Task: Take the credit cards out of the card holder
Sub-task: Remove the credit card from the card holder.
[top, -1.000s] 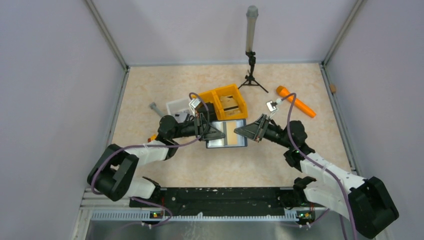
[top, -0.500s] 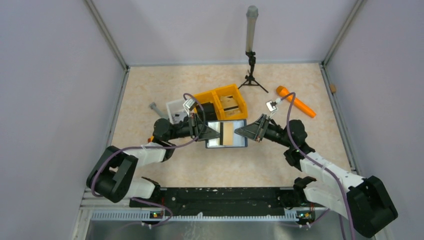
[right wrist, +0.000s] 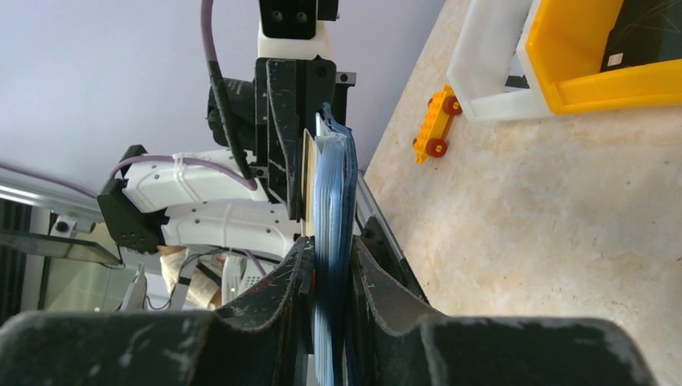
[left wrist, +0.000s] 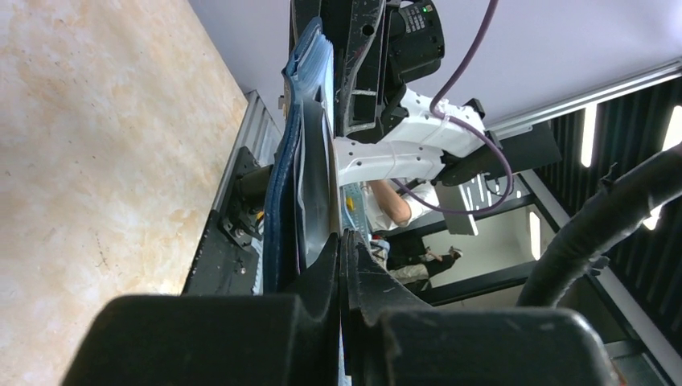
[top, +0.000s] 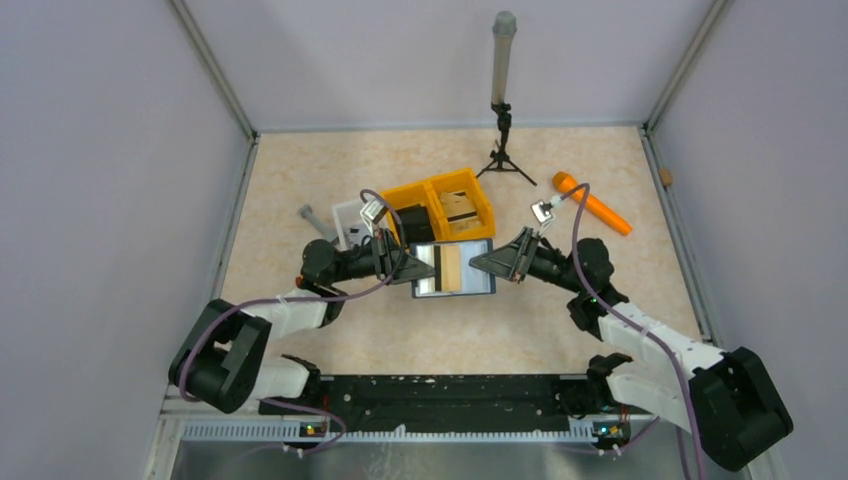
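Wrist views | right end effector (right wrist: 331, 245) pinches card holder (right wrist: 334, 177) | left end effector (left wrist: 340, 241) clamped, perhaps on credit card (left wrist: 316, 185)

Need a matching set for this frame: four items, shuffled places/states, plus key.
Items:
A. card holder
B. credit cards
C. yellow bin
D. orange cylinder

Places/states:
1. lying alone at the table's right side
2. clamped at its right edge by the right gripper
3. behind the holder, two compartments
4. on the holder's open face, pinched by the left gripper

Pairs: A-2, B-4, C-3, D-1
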Robot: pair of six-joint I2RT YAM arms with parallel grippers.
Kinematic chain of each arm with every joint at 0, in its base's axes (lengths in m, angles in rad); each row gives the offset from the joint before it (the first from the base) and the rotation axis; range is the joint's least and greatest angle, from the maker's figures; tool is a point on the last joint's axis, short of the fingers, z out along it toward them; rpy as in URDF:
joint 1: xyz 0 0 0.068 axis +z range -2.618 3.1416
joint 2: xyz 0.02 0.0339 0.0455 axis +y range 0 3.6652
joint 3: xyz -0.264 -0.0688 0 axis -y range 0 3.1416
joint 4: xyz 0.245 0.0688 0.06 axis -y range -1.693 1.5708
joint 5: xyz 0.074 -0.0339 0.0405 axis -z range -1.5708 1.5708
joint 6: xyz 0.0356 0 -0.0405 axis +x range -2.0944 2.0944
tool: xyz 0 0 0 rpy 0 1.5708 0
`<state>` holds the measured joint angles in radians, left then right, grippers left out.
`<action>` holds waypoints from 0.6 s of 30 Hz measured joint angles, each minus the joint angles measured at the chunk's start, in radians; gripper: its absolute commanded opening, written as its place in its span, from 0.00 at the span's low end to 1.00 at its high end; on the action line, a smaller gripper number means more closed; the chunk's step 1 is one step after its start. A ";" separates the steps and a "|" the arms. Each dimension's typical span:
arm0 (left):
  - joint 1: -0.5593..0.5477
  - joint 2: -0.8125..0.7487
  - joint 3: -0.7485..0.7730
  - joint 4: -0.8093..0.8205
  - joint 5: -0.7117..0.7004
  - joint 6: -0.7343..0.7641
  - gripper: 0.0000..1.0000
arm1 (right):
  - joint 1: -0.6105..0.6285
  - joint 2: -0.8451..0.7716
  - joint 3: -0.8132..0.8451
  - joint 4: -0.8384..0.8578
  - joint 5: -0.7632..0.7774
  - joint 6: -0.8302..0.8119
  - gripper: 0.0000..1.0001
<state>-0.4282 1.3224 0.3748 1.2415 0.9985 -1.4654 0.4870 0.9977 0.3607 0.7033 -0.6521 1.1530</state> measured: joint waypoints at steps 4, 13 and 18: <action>-0.017 -0.028 0.006 -0.072 -0.004 0.050 0.18 | -0.001 0.021 0.000 0.032 -0.013 0.023 0.00; -0.054 -0.037 0.052 -0.180 -0.015 0.123 0.36 | -0.002 0.028 -0.001 0.063 -0.020 0.047 0.00; -0.064 -0.037 0.054 -0.194 -0.021 0.133 0.02 | -0.002 0.028 -0.001 0.069 -0.022 0.056 0.00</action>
<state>-0.4919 1.2854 0.4290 1.0473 0.9775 -1.3323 0.4854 1.0260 0.3599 0.7727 -0.6743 1.2087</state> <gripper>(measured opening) 0.191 0.185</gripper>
